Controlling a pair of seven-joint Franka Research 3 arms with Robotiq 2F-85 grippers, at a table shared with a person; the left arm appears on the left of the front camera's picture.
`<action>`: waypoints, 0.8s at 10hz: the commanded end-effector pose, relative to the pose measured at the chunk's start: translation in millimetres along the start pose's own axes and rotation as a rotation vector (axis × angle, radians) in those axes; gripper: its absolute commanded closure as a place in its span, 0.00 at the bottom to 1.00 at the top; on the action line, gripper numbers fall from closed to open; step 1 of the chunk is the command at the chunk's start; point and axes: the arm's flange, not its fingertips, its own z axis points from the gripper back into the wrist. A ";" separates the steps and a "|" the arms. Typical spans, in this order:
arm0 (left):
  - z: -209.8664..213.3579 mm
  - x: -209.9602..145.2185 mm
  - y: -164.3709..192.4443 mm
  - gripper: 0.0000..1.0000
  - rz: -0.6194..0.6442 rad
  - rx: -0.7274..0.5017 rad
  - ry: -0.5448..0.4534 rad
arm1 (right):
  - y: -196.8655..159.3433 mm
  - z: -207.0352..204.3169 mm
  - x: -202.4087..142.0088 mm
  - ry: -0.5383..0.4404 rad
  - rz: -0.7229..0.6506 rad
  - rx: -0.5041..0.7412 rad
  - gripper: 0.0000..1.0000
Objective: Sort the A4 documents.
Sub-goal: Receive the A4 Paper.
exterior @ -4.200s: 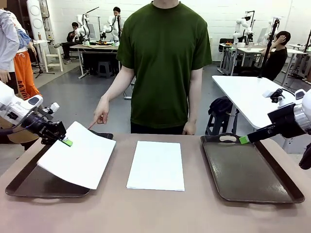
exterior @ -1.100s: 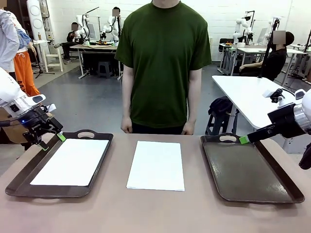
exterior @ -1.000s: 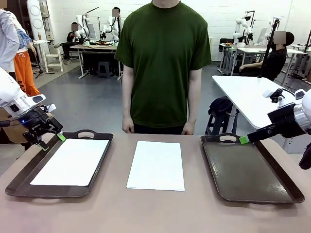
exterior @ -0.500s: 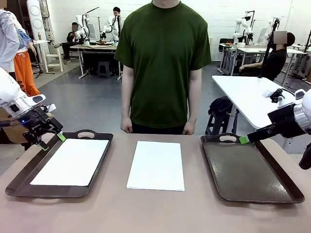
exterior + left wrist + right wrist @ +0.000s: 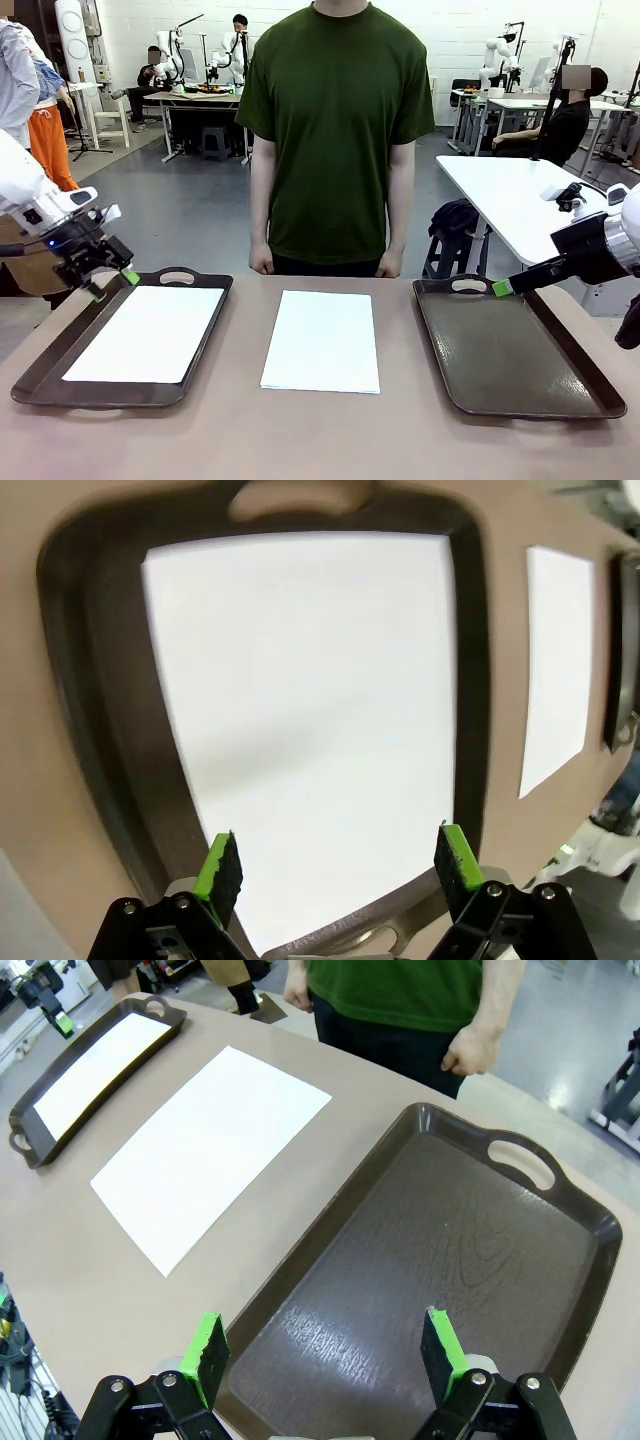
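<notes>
One white A4 document (image 5: 147, 333) lies flat inside the dark brown left tray (image 5: 60, 350); the left wrist view looks down on this sheet (image 5: 310, 710) in its tray (image 5: 110, 740). A stack of white A4 documents (image 5: 322, 340) rests on the table's middle, also seen in the right wrist view (image 5: 205, 1145). My left gripper (image 5: 108, 283) hovers open and holds nothing, above the left tray's far left corner, its green pads (image 5: 222, 865) wide apart. My right gripper (image 5: 505, 287) is open over the bare right tray (image 5: 510, 350), fingers (image 5: 210, 1350) spread above its near end.
A person in a green shirt (image 5: 335, 130) stands at the far edge behind the stack, hands (image 5: 262, 262) hanging at the sides. The right tray (image 5: 440, 1260) holds nothing. Bare brown table (image 5: 320, 430) runs along the front.
My left gripper has shifted a little toward the tray's far corner. The sheet lies still in the left tray; the right arm and the person have not moved.
</notes>
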 end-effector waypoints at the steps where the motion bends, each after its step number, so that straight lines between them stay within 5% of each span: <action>1: 35.9 -17.8 -61.2 0.00 -0.281 -0.014 -0.162 | -1.2 -3.7 -1.1 -0.003 -0.009 0.010 0.00; 3: 74.5 -36.7 -101.5 0.00 -0.560 -0.103 -0.261 | -1.2 -3.7 -1.1 -0.003 -0.009 0.010 0.00; 5: 73.9 -61.7 -119.2 0.00 -0.665 -0.134 -0.285 | -1.2 -3.7 -1.1 -0.003 -0.009 0.010 0.00; 8: 65.7 -93.6 -140.8 0.00 -0.802 -0.011 -0.315 | -1.2 -3.7 -1.1 -0.003 -0.009 0.010 0.00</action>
